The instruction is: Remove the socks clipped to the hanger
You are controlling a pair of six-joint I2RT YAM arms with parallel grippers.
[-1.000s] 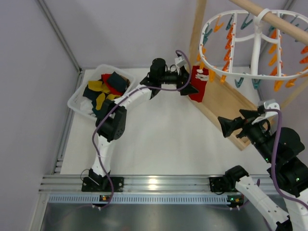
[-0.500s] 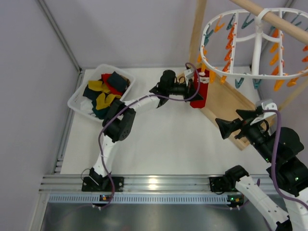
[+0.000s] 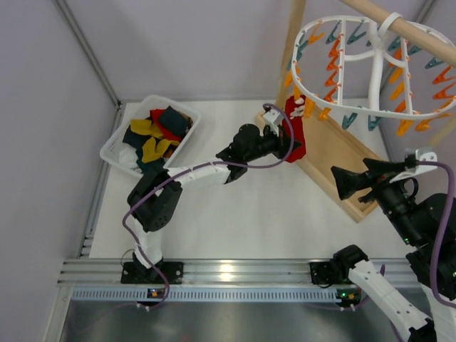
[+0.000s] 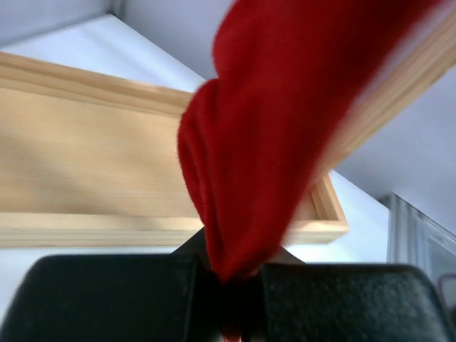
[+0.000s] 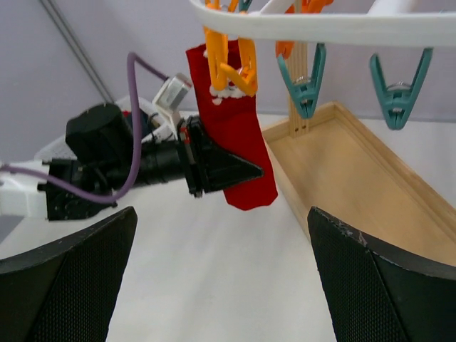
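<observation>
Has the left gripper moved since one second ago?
Yes. The left gripper went right, farther from the basket, and is now shut on the red sock.

A robotics lab cell: left arm [image 3: 153, 206] and right arm [image 3: 420, 228] bolted to an aluminium rail [image 3: 235, 273] edging a white table [image 3: 242, 214], boxed in by plain grey walls [image 3: 178, 50].

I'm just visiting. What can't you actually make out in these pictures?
- Top view: the hanger runs off the right edge, so any socks there go unseen.
- Left wrist view: the red sock, close and blurred, blocks whatever grips it above.
- Right wrist view: an orange clip covers part of the sock's white mark.
</observation>
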